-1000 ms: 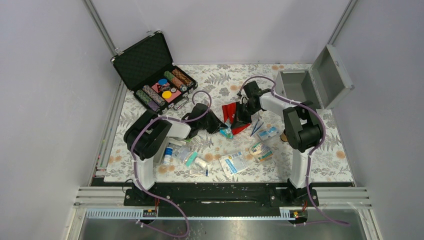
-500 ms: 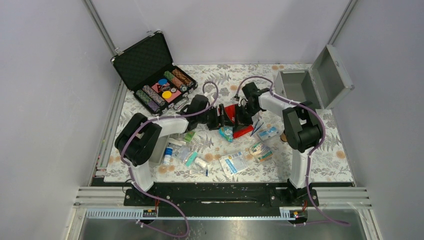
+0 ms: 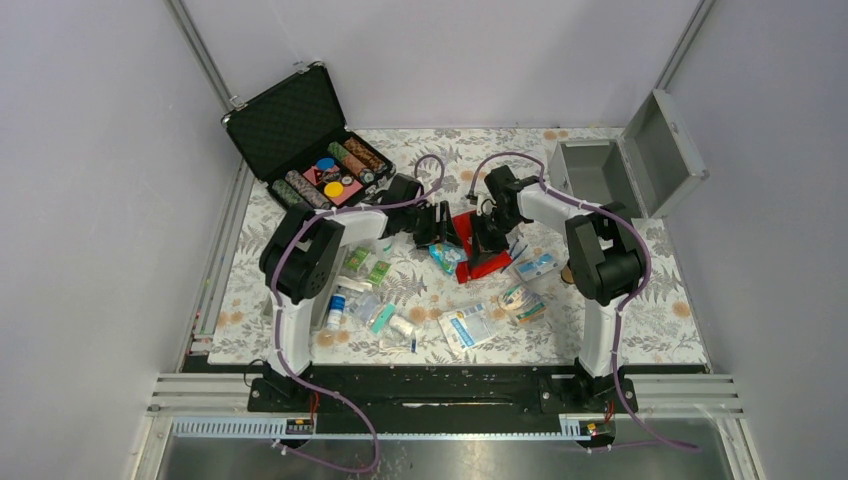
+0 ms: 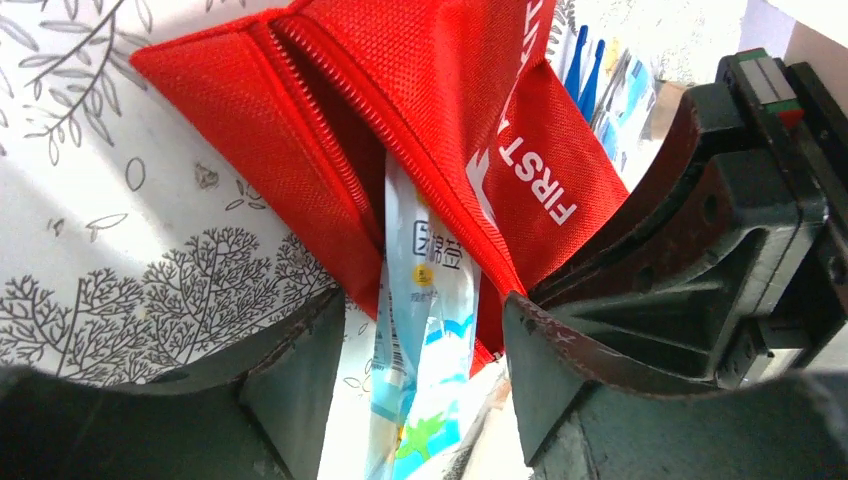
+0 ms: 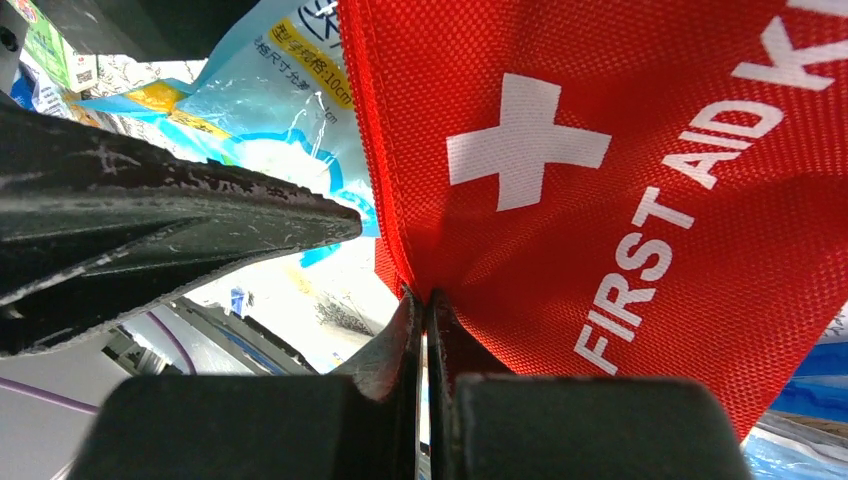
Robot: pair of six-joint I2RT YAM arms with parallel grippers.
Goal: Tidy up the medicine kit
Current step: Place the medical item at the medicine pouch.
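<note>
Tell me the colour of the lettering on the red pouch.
White lettering and a white cross on the red pouch; the right wrist view shows it best.

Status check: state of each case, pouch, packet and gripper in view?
medicine kit: lid open.
black chip case: lid open.
red first-aid pouch: unzipped, edge pinched by right gripper.
blue-white packet: partway in the pouch mouth.
left gripper: open, jaws either side of the packet.
right gripper: shut on the pouch.
</note>
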